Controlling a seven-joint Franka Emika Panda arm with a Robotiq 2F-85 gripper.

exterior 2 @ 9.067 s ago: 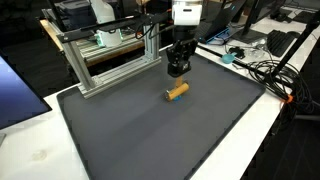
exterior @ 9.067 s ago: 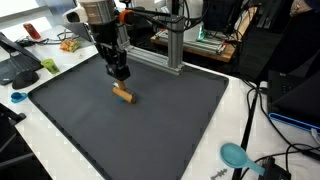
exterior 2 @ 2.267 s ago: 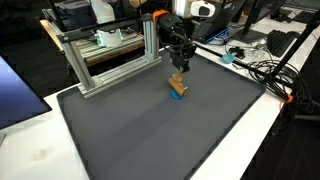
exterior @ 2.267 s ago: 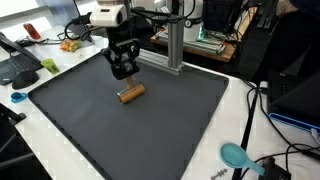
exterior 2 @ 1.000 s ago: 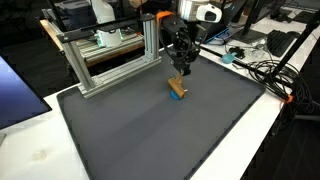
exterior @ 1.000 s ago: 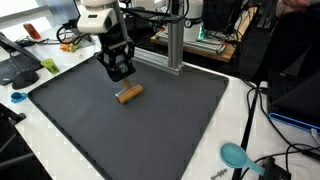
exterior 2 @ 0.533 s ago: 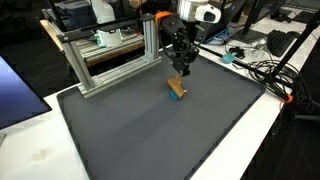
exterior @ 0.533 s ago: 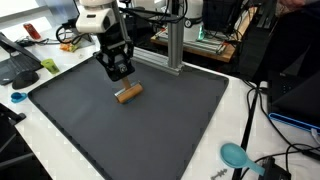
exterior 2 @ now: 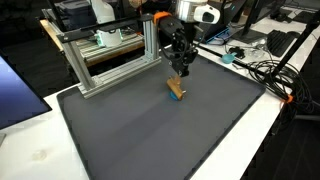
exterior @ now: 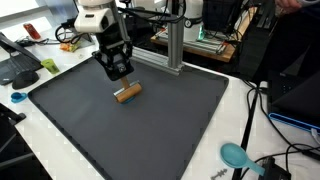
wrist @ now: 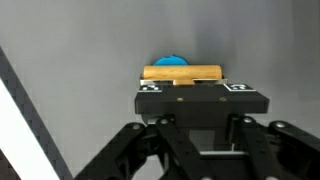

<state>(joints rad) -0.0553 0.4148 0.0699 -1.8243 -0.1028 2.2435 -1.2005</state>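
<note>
Item 1, tool. The gripper (exterior: 119,72) hangs well above the mat and holds the wooden cylinder by its handle. In the wrist view the gripper (wrist: 200,92) shows as one dark block across the middle of the picture. Its fingers are closed on the handle, but I cannot tell from any view how far apart they stand.

Item 2, nearest thing. The wooden cylinder (exterior: 127,94) is held on its side above the dark mat (exterior: 150,135), with its handle gripped between the fingertips. In the wrist view the cylinder (wrist: 182,73) lies crosswise just beyond the tool, with a blue piece (wrist: 172,61) showing behind it. What that piece is I cannot make out.

Item 3, surroundings. The aluminium frame (exterior 2: 110,65) stands near, at the far edge of the mat. Cables (exterior 2: 265,70) lie well apart on the table.

Item 4, hazards, my judgement. The cylinder is round and held by its handle, so an off-centre touch could turn it in the grip. A descent would press it into the blue piece. A wide swing toward the frame risks a knock.
</note>
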